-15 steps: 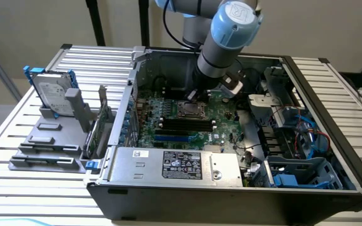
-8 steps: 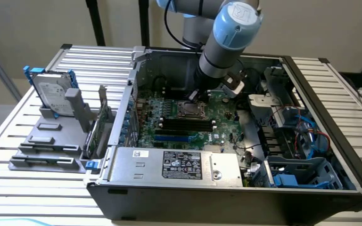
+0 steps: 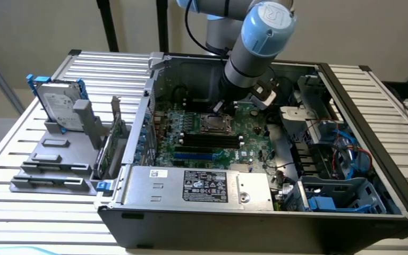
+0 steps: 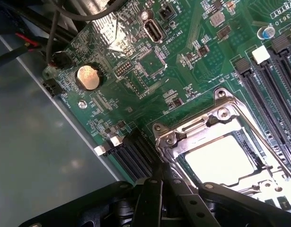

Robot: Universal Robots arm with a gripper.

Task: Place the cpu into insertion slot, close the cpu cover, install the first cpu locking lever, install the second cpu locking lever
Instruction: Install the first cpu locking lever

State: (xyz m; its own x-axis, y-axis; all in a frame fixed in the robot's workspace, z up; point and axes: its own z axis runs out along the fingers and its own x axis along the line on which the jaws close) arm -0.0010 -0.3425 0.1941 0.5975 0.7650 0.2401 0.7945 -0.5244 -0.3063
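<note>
The cpu [image 4: 221, 158] lies flat in the insertion slot [image 3: 214, 123], pale and shiny inside the cut-out of the cpu cover [image 4: 197, 135]. The silvery cover is down over the chip. A thin metal locking lever [image 4: 259, 125] runs along one side of the socket. My gripper [image 4: 159, 177] is shut with nothing between its black fingers [image 4: 152, 198], and the tips sit at the socket's corner next to the cover's rim. In the exterior view my gripper [image 3: 223, 109] hangs just behind the socket, low over the green motherboard [image 3: 189, 151].
Black memory slots [image 3: 211, 141] lie just in front of the socket. A grey labelled power-supply box [image 3: 197, 186] fills the case's front. Blue cables and drive cages [image 3: 346, 159] crowd the exterior view's right. A hard drive [image 3: 59, 101] stands on a rack outside. A coin battery [image 4: 88, 77] sits on the board.
</note>
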